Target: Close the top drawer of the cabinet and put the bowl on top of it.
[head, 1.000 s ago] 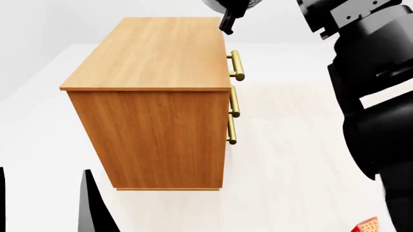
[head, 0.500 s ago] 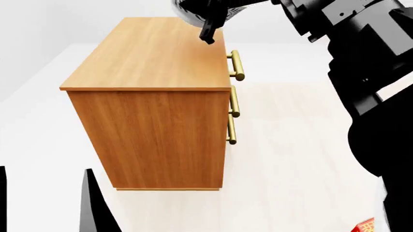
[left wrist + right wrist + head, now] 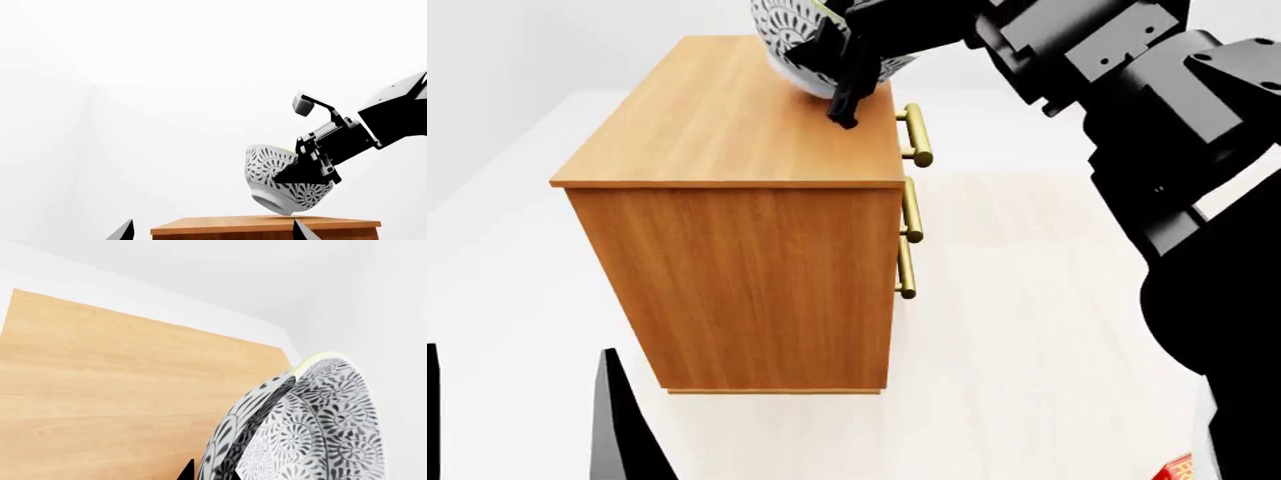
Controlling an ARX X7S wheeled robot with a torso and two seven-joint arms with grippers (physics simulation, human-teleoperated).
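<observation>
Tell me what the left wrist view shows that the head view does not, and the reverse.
Only the left wrist view shows the gap between the tilted bowl and the cabinet top. Only the head view shows the cabinet's side and the brass handles, all about in line, so the top drawer looks closed. Both show the right gripper clamped on the bowl's rim above the cabinet.

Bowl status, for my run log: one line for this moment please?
right end effector: shut on bowl | bowl: tilted, above cabinet top, not touching | top drawer: closed

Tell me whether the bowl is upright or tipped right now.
Tipped. In the left wrist view the bowl, held by the right hand, leans with its foot ring angled sideways, hanging just above the cabinet top.
</observation>
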